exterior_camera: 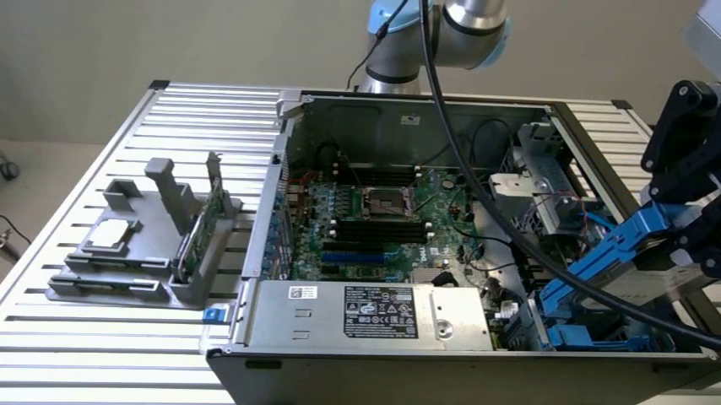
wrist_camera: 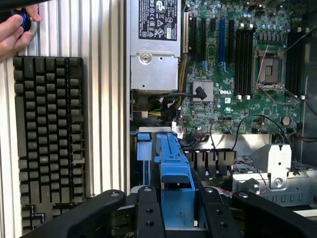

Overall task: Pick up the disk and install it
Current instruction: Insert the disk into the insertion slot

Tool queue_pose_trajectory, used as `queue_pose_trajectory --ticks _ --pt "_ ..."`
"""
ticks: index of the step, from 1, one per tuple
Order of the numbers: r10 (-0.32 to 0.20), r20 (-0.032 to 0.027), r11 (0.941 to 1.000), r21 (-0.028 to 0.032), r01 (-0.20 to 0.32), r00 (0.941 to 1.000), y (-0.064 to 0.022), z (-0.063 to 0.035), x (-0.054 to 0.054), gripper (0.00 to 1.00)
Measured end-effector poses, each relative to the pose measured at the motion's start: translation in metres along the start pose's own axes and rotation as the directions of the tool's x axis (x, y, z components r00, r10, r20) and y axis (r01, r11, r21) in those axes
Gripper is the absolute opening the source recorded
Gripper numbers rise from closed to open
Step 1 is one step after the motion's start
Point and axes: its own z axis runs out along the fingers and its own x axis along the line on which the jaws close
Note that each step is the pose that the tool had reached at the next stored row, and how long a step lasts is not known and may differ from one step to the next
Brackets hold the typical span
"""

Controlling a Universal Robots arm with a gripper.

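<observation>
The disk (exterior_camera: 617, 253) is a flat grey drive framed by blue plastic rails. It hangs tilted over the open computer case (exterior_camera: 295, 143), above the case's front corner on the exterior view's right. My black gripper (exterior_camera: 680, 246) is shut on it from the exterior view's right. In the wrist view the disk's blue rail (wrist_camera: 173, 163) runs out between my two black fingers (wrist_camera: 148, 213), over a blue bracket (wrist_camera: 143, 146) in the drive bay. The bay (exterior_camera: 586, 337) below the disk holds more blue plastic parts.
Inside the case lie the green motherboard (exterior_camera: 372, 211), a silver power supply (exterior_camera: 372, 312) at the front and black cables (exterior_camera: 496, 219). A grey fixture (exterior_camera: 147, 253) with a square chip and an upright green card stands on the slatted table. A keyboard (wrist_camera: 47, 139) and a hand (wrist_camera: 15, 29) show beside the case.
</observation>
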Motion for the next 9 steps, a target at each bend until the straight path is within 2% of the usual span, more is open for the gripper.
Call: queue_pose_trajectory --ticks 9 --pt "-0.01 0.0026 0.9999 -0.0015 0.01 0.9999 -0.0003 0.0043 0.0011 0.33"
